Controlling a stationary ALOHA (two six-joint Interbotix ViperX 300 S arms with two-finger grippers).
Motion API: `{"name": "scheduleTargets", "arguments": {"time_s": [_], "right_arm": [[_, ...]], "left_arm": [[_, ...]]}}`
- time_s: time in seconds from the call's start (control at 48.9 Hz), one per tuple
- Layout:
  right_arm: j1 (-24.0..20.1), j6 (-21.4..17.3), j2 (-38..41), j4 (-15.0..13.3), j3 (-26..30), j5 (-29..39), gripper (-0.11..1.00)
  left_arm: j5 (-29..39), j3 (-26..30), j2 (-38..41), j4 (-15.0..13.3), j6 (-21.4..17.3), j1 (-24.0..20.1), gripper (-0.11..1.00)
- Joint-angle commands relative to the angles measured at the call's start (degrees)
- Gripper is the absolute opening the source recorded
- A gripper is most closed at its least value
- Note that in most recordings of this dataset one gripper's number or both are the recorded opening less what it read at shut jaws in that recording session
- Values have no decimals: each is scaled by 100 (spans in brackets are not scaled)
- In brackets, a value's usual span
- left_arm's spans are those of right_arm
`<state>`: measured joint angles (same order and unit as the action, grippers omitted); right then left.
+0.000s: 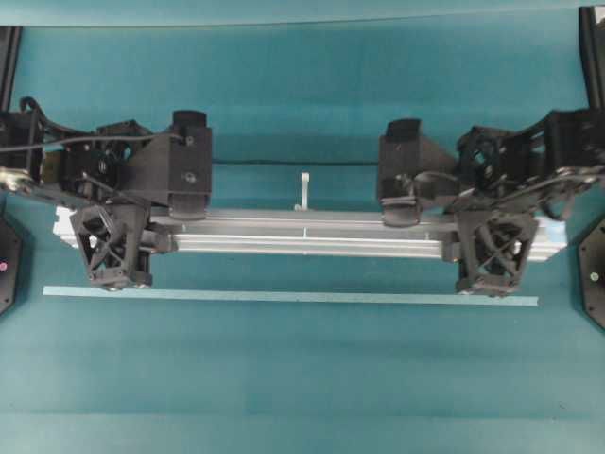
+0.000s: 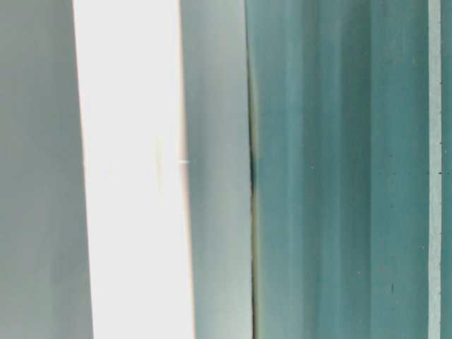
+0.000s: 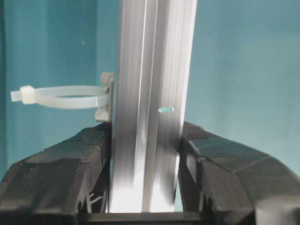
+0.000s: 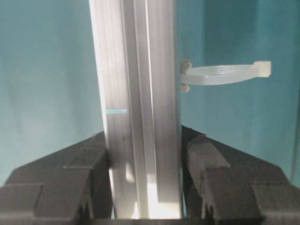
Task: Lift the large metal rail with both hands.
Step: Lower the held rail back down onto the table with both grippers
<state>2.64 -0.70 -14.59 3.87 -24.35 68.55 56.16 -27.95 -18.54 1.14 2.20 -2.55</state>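
Observation:
The large metal rail (image 1: 312,232) is a long silver grooved bar lying left to right across the teal table. A white zip-tie tab (image 1: 303,189) stands out from its far edge. My left gripper (image 1: 161,230) is shut on the rail near its left end. My right gripper (image 1: 444,235) is shut on it near its right end. In the left wrist view the rail (image 3: 150,70) runs between the black pads (image 3: 93,145), with a zip-tie loop (image 3: 61,97) at the left. In the right wrist view the rail (image 4: 136,61) is clamped the same way, with a loop (image 4: 220,74) at the right. I cannot tell its height above the table.
A thin pale tape strip (image 1: 284,296) lies parallel to the rail, nearer the front. A thin dark line (image 1: 293,163) runs on the cloth behind the rail. Black arm bases stand at both side edges (image 1: 591,274). The table-level view shows a blurred bright band (image 2: 131,169) and the strip (image 2: 434,169).

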Motion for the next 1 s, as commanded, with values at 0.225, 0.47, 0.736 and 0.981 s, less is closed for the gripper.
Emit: {"name": "scheduleTargets", "arguments": {"time_s": [0.225, 0.47, 0.736, 0.981], "right_arm": [[18, 35, 79, 0, -747, -1020, 39], [44, 44, 229, -105, -1055, -1485, 39], [44, 62, 650, -123, -1292, -1986, 39], [-9, 62, 932, -123, -1573, -2751, 39]], "left_arm": [[-932, -729, -9, 18, 53, -202, 36], [-1573, -1239, 193, 18, 79, -237, 36], [-2285, -1547, 606, 18, 185, -229, 36], [-2654, -1723, 870, 18, 281, -220, 35]]}}
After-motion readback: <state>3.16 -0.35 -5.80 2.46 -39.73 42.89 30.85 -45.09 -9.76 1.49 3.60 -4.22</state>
